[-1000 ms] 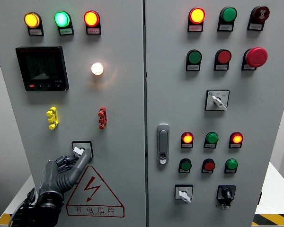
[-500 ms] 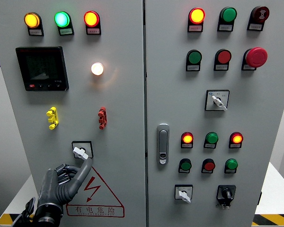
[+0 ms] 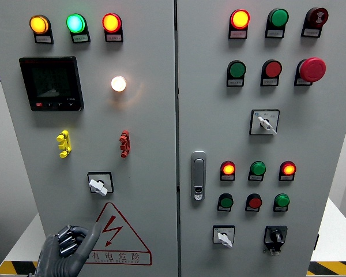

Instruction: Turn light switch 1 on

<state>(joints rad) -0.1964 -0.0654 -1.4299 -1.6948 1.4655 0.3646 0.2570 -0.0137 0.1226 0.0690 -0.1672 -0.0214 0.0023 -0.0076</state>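
While its arm rises from the bottom edge at about seven o'clock, the left hand (image 3: 69, 249) sits low in the frame with three fingers curled in against the palm and the forefinger stretched up toward one o'clock, gripping nothing. That fingertip lies over the left edge of the red warning triangle (image 3: 116, 236), apart from any control.

At twelve o'clock from the fingertip, clear above the triangle's apex, is the rotary switch (image 3: 99, 183), a white knob on a square black-framed plate, its pointer slanting toward four o'clock. Nothing touches it.

Farther up the grey left cabinet door (image 3: 150, 127), a yellow terminal block (image 3: 63, 143) and a red terminal block (image 3: 124, 143) stand side by side. Above the red one a white lamp (image 3: 119, 84) glows, with a black display meter (image 3: 51, 83) at its nine o'clock. Along the top edge run three lit indicators: amber, green, red.

At three o'clock from the switch, across the door seam, is a chrome door handle (image 3: 199, 175).
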